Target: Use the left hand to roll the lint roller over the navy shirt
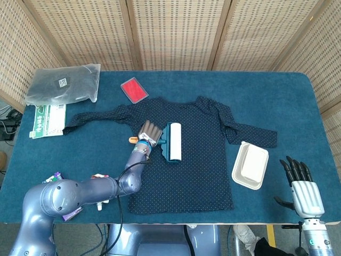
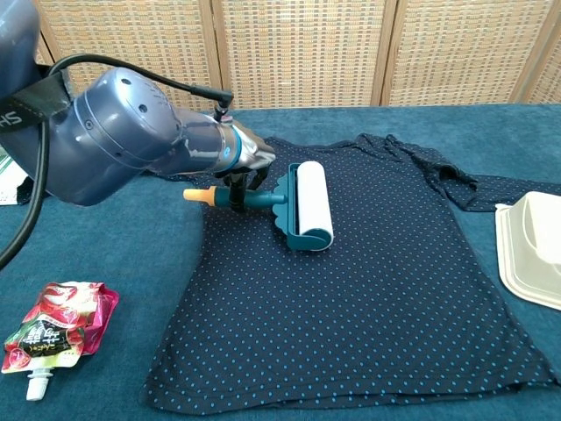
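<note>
Left hand (image 1: pixel 148 133) has its fingers (image 2: pixel 254 156) clamped on the handle of the teal lint roller with a white sticky drum and orange end cap (image 1: pixel 173 141); drum lies flat on the navy short-bodied long-sleeve shirt with light blue dots (image 1: pixel 186 170), on the upper chest area, just left of the shirt's centre line from the head view. Handle sticks out toward the shirt's left edge, orange cap just past the fabric over the blue felt-covered tabletop (image 1: pixel 277 101). Shirt is spread flat mid-tabletop, sleeves out to both sides, some bunching at the right sleeve. Right hand (image 1: pixel 303 188) sits at the near right corner of the tabletop, well apart from the shirt, fingers (image 1: pixel 296 169) straight and slightly spread, holding nothing. White lidded clamshell food box (image 1: pixel 250 165) lies just beside the shirt's right hem side, below the right sleeve. Small red flat rectangular card-like piece (image 1: pixel 134 89) sits above the left sleeve. Grey plastic bag with a white label (image 1: pixel 64 84) is at the far left corner, a green-and-white printed packet (image 1: pixel 47 120) just below it. Crumpled red-and-pink spouted drink pouch (image 2: pixel 54 331) lies near the front left edge, partly behind the left arm in the head view; something purple next to it, can't tell what.
</note>
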Robot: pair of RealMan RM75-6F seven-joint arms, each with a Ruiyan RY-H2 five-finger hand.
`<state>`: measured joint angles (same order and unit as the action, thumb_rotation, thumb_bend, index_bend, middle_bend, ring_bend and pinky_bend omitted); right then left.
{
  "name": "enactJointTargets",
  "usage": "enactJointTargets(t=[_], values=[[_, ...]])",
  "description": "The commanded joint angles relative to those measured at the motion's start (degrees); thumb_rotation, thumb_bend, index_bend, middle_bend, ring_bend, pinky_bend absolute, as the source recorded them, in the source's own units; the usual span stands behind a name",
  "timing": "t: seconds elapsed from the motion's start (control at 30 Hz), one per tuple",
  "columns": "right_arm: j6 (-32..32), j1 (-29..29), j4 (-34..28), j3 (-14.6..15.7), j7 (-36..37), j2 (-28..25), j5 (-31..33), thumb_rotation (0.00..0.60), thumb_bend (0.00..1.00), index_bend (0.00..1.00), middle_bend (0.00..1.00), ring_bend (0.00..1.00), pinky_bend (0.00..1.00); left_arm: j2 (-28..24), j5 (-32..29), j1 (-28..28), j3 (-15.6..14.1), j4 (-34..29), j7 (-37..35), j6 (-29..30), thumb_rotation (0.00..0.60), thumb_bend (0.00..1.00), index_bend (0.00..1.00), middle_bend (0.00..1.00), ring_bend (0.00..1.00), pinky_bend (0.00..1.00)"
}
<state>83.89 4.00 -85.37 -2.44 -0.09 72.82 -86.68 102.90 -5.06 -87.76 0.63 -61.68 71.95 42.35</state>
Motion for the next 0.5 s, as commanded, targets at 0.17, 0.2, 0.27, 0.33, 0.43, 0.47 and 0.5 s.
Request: enactJointTargets(t=[0.17, 0.2, 0.27, 0.33, 0.43, 0.47, 0.5], values=[[0.0, 0.1, -0.2, 0.3, -0.7, 0.2, -0.4, 0.600, 0.12, 0.00, 0.00, 0.00, 0.00, -5.2, 2.8, 2.7, -1.7, -6.3, -0.9, 2.9, 0.600, 0.53, 0.85, 0.89, 0.73, 0.68], [0.0, 0.1, -0.3, 0.4, -0.9, 0.2, -0.7, 0.600, 0.12, 0.00, 0.00, 0.00, 0.00, -6.9, 3.7, 3.9, -2.9, -8.5, -1.2, 3.8, 0.600, 0.53, 0.85, 0.89, 0.73, 0.68], [0.2, 0.0, -0.4, 0.8, -1.4, 0.4, -1.2, 0.600, 0.12, 0.00, 0.00, 0.00, 0.00, -10.3, 5.7, 5.9, -4.3, -12.8, -2.9, 5.0, 0.600, 0.53, 0.85, 0.89, 0.73, 0.68], [0.1, 0.0, -0.5, 0.9, -1.7, 0.5, -1.4, 0.600, 0.12, 0.00, 0.00, 0.00, 0.00, -11.8, 7.1, 6.9, -4.7, -14.6, -3.9, 5.3, 0.600, 0.53, 0.85, 0.89, 0.73, 0.68], [0.1, 0.1, -0.7, 1.3, -2.2, 0.7, -1.9, 0.600, 0.12, 0.00, 0.00, 0.00, 0.00, -14.2, 9.0, 8.6, -5.8, -16.7, -5.4, 6.1, 0.600, 0.53, 0.85, 0.89, 0.73, 0.68], [0.2, 0.1, -0.8, 1.4, -2.3, 0.7, -2.0, 0.600, 0.12, 0.00, 0.00, 0.00, 0.00, -14.7, 9.5, 8.9, -6.0, -17.1, -5.7, 6.2, 0.600, 0.53, 0.85, 0.89, 0.73, 0.68], [0.2, 0.1, -0.8, 1.4, -2.4, 0.8, -2.2, 0.600, 0.12, 0.00, 0.00, 0.00, 0.00, -15.3, 10.1, 9.4, -6.3, -17.7, -6.2, 6.4, 0.600, 0.53, 0.85, 0.89, 0.73, 0.68]])
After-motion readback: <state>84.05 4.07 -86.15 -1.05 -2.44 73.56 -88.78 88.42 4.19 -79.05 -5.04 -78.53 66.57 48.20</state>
